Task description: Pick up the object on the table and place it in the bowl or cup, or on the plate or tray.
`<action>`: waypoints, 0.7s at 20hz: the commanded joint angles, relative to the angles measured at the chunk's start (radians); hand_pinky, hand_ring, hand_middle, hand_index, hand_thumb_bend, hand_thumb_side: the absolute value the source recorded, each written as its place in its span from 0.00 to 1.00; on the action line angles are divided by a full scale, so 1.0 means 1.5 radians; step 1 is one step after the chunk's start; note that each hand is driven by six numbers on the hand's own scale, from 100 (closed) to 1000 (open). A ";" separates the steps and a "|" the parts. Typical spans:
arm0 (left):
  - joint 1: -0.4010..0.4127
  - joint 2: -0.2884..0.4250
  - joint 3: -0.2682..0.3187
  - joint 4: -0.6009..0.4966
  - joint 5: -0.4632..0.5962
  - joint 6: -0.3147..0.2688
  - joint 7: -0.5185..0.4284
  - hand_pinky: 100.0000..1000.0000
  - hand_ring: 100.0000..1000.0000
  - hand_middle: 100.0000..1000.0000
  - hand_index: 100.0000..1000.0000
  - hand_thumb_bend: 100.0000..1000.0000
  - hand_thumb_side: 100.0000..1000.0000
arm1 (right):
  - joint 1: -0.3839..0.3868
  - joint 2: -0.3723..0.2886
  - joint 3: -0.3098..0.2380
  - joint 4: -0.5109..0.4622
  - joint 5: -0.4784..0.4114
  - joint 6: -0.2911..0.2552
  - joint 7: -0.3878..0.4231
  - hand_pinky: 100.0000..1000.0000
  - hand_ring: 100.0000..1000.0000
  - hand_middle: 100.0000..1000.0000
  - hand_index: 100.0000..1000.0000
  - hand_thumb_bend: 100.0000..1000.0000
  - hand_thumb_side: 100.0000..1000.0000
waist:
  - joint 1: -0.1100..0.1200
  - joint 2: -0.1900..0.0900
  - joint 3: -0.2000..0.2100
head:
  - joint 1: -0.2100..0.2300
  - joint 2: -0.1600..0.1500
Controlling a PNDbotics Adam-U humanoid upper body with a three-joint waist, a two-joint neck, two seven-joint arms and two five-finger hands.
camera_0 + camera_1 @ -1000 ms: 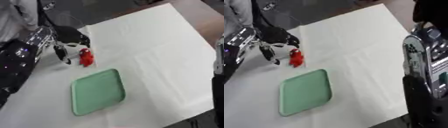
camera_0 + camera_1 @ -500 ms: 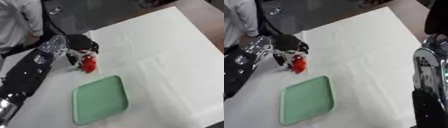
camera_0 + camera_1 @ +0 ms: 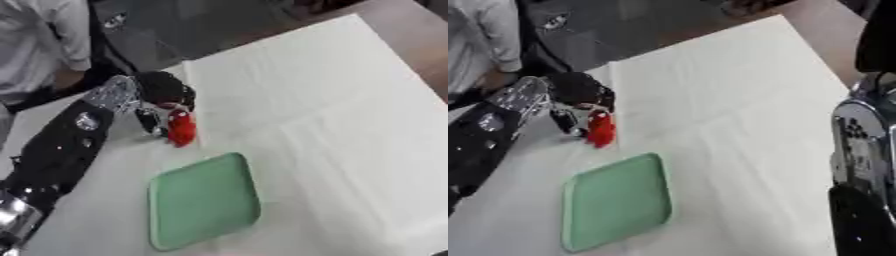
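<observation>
Green and shallow, the tray point(image 3: 206, 200) lies nearest on the white table point(image 3: 332, 110), its rim low and its floor bare. Just beyond its far edge sits the red object point(image 3: 181, 128), a small upright piece whose exact shape I cannot make out; it stands near the tray but apart from it, at the fingertips of the left hand point(image 3: 162, 95).

Judging by its size and look, the red piece is probably light and stiff, likely plastic, so it should lift easily but could tip or skid on the smooth cloth if nudged from one side. A hold across its middle, thumb on one side and fingers on the other, seems the safest place.

That left hand reaches in from the left, its black and silver forearm sloping up from the lower corner, palm turned down and fingers curled over the top and sides of the red piece, which seems pinched between them. Whether it has left the table is unclear. A large right arm point(image 3: 868, 150) fills the right edge of the right eye view; its hand is not visible.
</observation>
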 commanded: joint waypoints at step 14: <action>0.012 0.053 -0.011 -0.067 0.112 0.055 0.009 0.00 0.00 0.16 0.34 0.00 0.66 | -0.005 -0.025 -0.003 -0.007 -0.002 -0.002 0.002 0.15 0.29 0.34 0.43 0.00 0.39 | -0.015 -0.017 0.034 | -0.036 0.016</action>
